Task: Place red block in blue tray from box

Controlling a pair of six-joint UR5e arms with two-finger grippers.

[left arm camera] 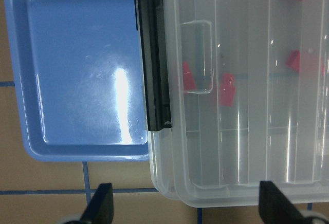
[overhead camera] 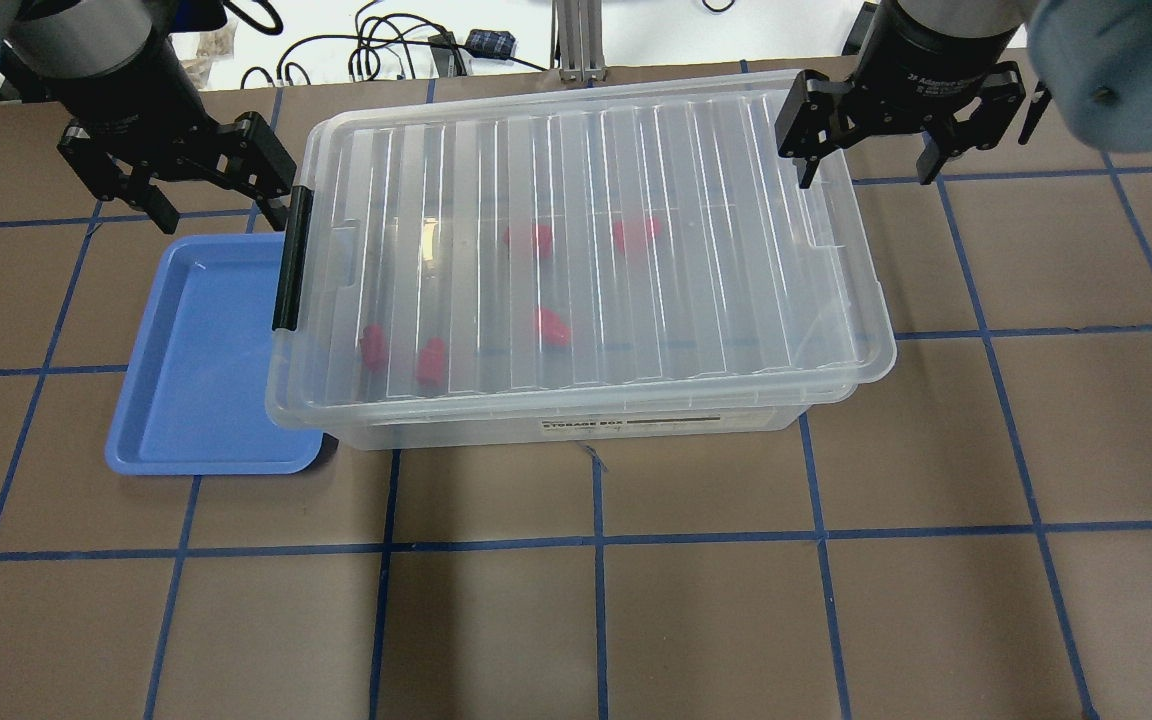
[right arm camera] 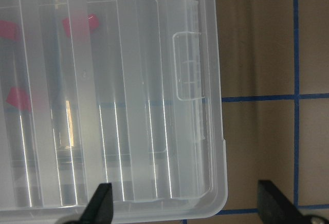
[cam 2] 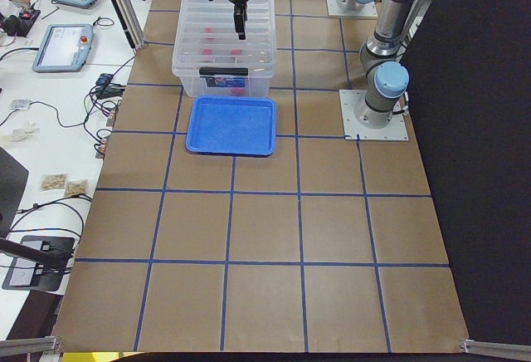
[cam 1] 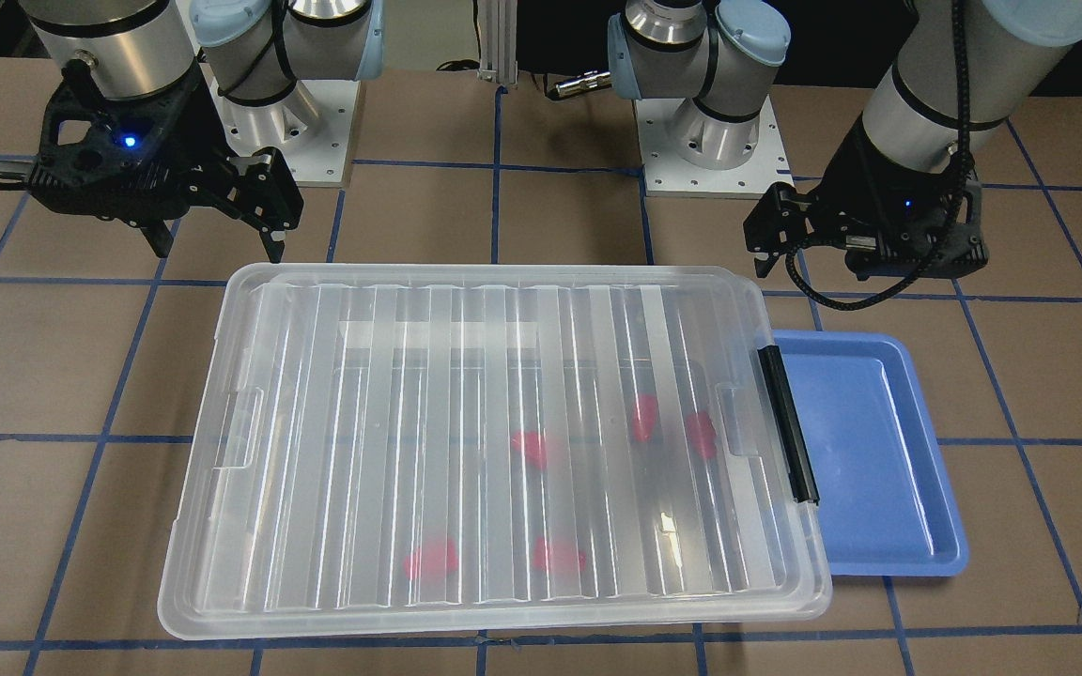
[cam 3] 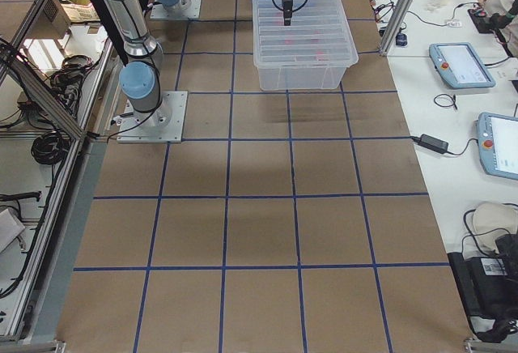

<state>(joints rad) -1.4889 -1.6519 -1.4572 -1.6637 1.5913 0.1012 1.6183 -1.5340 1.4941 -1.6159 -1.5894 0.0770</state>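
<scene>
The box [overhead camera: 716, 250] is a clear bin with its ribbed lid on and a black clip handle [overhead camera: 288, 260] at the end towards the blue tray. Several red blocks lie inside and show blurred through the lid [cam 1: 391, 422]. The blue tray [overhead camera: 201, 350] is empty and sits against the box's handle end, partly under the lid's overhang. My left gripper [overhead camera: 219, 210] is open and empty, hovering over the tray's far edge by the handle. My right gripper [overhead camera: 868, 170] is open and empty over the box's far left corner.
The brown table has blue tape grid lines. Both arm bases [cam 1: 710, 141] stand behind the box. The left wrist view shows the tray [left arm camera: 77, 80], the clip [left arm camera: 154, 54] and a red block [left arm camera: 226, 88]. The right wrist view shows the lid's corner [right arm camera: 205, 131].
</scene>
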